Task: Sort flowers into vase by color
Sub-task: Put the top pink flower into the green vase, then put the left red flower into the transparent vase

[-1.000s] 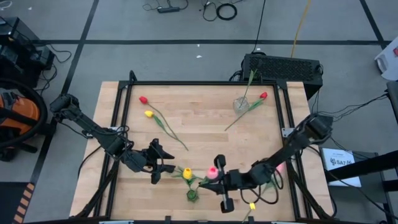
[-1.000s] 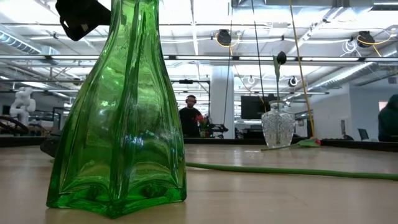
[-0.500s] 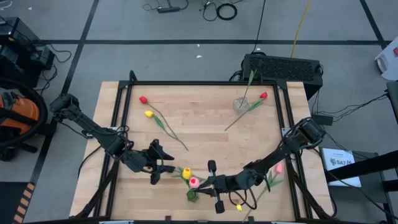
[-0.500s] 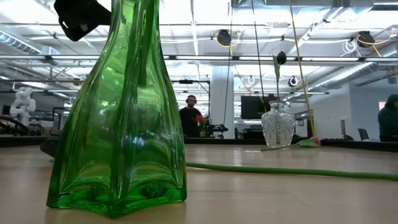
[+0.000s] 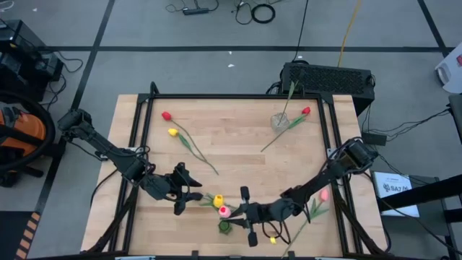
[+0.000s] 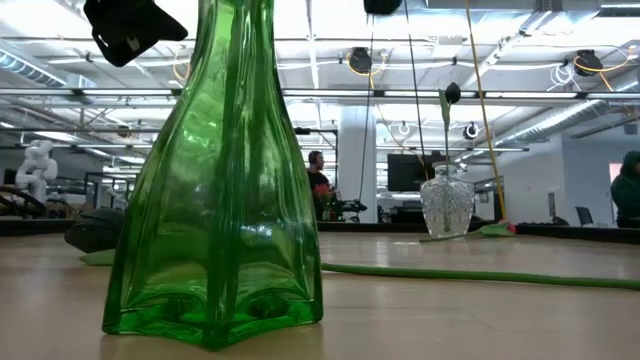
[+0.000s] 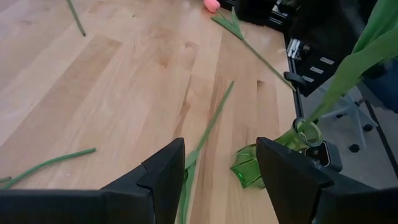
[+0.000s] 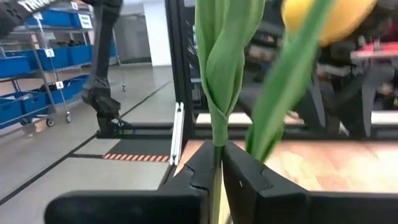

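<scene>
A green glass vase (image 5: 224,227) (image 6: 215,200) stands near the table's front edge. A yellow flower (image 5: 218,200) rises from it. My right gripper (image 5: 238,213) (image 8: 216,165) reaches in level from the right, shut on a pink flower (image 5: 224,211) whose head is over the vase. Whether its stem end is inside the vase, I cannot tell. My left gripper (image 5: 189,196) (image 7: 221,171) waits open just left of the vase. At the far right stands a clear vase (image 5: 280,120) (image 6: 446,200) with one dark-headed flower (image 6: 452,93). My right gripper pinches the pink flower's green stem (image 8: 216,149) between its two fingers, just below the leaves. The fingers come level from the table's right and lie across the stem. The stem stands upright in the hold, its head above the fingers and over the green vase.
A red flower (image 5: 166,115) and a yellow flower (image 5: 172,132) lie at the far left. Another red flower (image 5: 305,111) lies beside the clear vase. A pink flower (image 5: 324,193) (image 7: 211,5) lies by the right arm. Loose stems (image 7: 205,134) lie near the left gripper.
My right gripper has moved down and toward the table's left with the pink flower, carrying its head from right of the green vase to over it. The green vase has slid a little toward the table's right.
</scene>
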`<state>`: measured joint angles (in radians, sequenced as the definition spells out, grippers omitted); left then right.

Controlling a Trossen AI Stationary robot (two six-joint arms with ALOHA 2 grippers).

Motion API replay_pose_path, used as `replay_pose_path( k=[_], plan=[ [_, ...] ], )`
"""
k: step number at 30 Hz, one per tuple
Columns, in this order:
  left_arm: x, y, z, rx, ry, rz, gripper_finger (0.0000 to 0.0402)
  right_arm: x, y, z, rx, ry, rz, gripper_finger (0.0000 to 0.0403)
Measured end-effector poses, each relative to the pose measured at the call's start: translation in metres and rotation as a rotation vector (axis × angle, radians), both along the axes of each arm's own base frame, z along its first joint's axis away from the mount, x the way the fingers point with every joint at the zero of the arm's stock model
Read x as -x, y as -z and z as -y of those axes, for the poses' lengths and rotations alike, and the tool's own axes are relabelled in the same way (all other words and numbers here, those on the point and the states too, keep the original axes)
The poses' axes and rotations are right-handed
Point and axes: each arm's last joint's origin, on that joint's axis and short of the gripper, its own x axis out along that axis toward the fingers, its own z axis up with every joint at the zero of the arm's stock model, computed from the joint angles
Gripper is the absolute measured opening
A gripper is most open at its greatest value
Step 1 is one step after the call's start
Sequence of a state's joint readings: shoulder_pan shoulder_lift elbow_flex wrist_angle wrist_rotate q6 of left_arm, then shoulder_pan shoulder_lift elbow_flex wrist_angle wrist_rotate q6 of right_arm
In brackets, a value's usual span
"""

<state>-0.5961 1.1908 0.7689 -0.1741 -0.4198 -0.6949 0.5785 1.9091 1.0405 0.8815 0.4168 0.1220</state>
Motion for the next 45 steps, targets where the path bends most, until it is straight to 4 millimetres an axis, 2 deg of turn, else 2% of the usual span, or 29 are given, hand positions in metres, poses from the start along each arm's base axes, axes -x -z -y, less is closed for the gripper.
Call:
replay_pose_path(
  k=[8, 15, 21, 25, 28, 32, 35, 39, 41, 45],
  plan=[
    [0.000, 0.000, 0.000, 0.000, 0.000, 0.000, 0.0206, -0.002, 0.001, 0.004, -0.039, 0.007, -0.031, 0.0056],
    [0.000, 0.000, 0.000, 0.000, 0.000, 0.000, 0.0206, 0.007, -0.018, 0.009, -0.006, 0.007, -0.079, 0.0084],
    [0.000, 0.000, 0.000, 0.000, -0.001, 0.000, 0.0206, 0.026, -0.045, 0.021, 0.056, 0.011, -0.183, 0.0094],
    [0.000, 0.000, 0.000, 0.003, -0.003, 0.000, 0.0206, 0.046, -0.060, 0.035, 0.057, 0.032, -0.320, 0.0094],
    [0.000, 0.000, -0.001, -0.004, -0.016, 0.005, 0.0206, 0.060, -0.064, 0.048, 0.041, 0.100, -0.444, 0.0094],
    [0.000, 0.000, -0.002, -0.024, -0.056, 0.019, 0.0206, 0.079, -0.061, 0.068, 0.010, 0.336, -0.583, 0.0094],
    [-0.001, -0.001, -0.004, -0.005, -0.138, 0.037, 0.0206, 0.093, -0.050, 0.082, 0.002, 0.495, -0.714, 0.0091],
    [-0.006, 0.000, -0.017, 0.088, -0.311, 0.046, 0.0206, 0.107, -0.032, 0.100, -0.159, 0.690, -0.888, 0.0066],
    [-0.008, 0.004, -0.028, 0.166, -0.423, 0.015, 0.0205, 0.111, -0.018, 0.110, -0.254, 0.730, -0.976, 0.0049],
    [-0.010, 0.014, -0.054, 0.270, -0.623, -0.084, 0.0205, 0.118, 0.006, 0.128, -0.398, 0.688, -1.113, 0.0017]
  ],
)
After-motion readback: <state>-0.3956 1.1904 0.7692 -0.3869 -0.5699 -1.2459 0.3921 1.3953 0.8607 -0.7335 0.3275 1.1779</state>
